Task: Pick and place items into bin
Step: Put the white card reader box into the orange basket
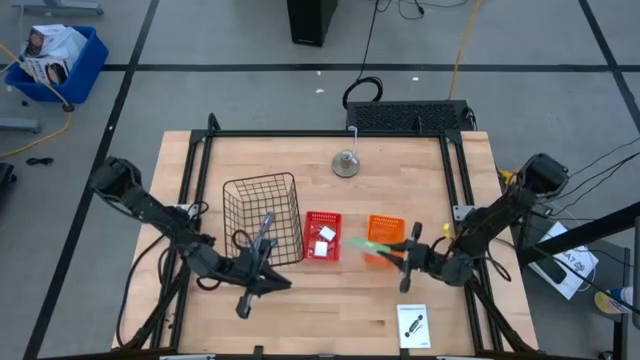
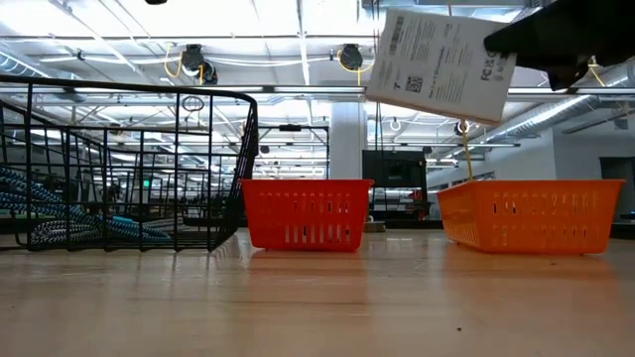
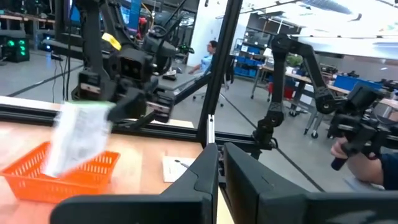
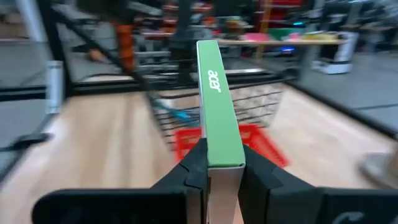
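Note:
My right gripper (image 4: 222,158) is shut on a flat packet with white printed faces (image 2: 437,64) and a green edge (image 1: 368,245), lifted beside the orange basket (image 1: 386,236). My left gripper (image 3: 217,177) is shut and empty, level above the table in front of the black wire basket (image 1: 262,215). Coiled blue and grey cord lies inside the wire basket. Small white pieces (image 1: 325,240) lie in the red basket (image 1: 322,222). Another white packet (image 1: 413,325) lies flat near the table's front edge. My right gripper pinches the packet's two broad faces between its fingers, with the narrow green edge (image 4: 221,140) facing the wrist camera. The fingers come at it level, near one end (image 2: 491,50). The packet hangs tilted, clear of the table and baskets.
A metal bell-shaped object (image 1: 346,163) stands at the far middle of the table. The wire, red and orange baskets stand in a row across the middle. Bare wood lies in front of them. People show in the room beyond the table (image 3: 208,56).

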